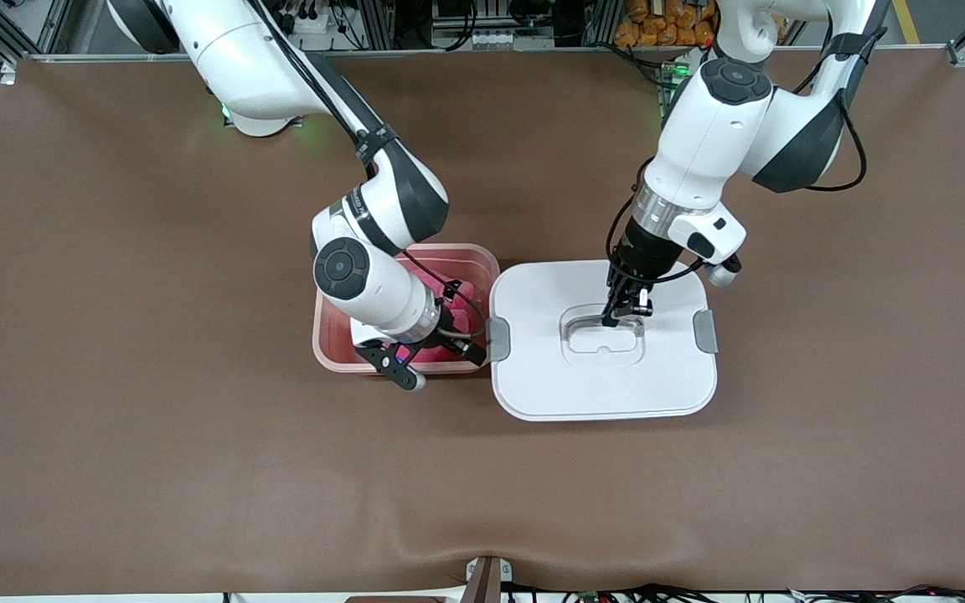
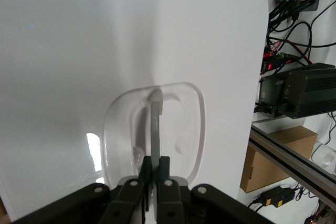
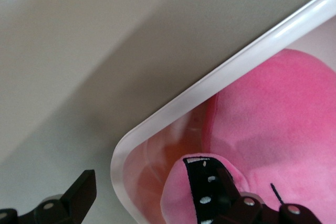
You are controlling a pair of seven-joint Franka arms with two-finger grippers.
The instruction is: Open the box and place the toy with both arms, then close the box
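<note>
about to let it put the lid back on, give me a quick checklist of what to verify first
1. Toy inside the box: ok, pink plush lies within the rim.
2. Toy fully released: ok, right gripper is open, one finger outside the rim, the other over the toy.
3. Right arm out of the lid's path: not ok, its gripper sits over the open box.
4. Lid gripped: ok, left gripper is shut on the clear handle.
5. Lid's place: ok, beside the box, toward the left arm's end of the table.
6. Side clips free to latch: cannot tell.
</note>
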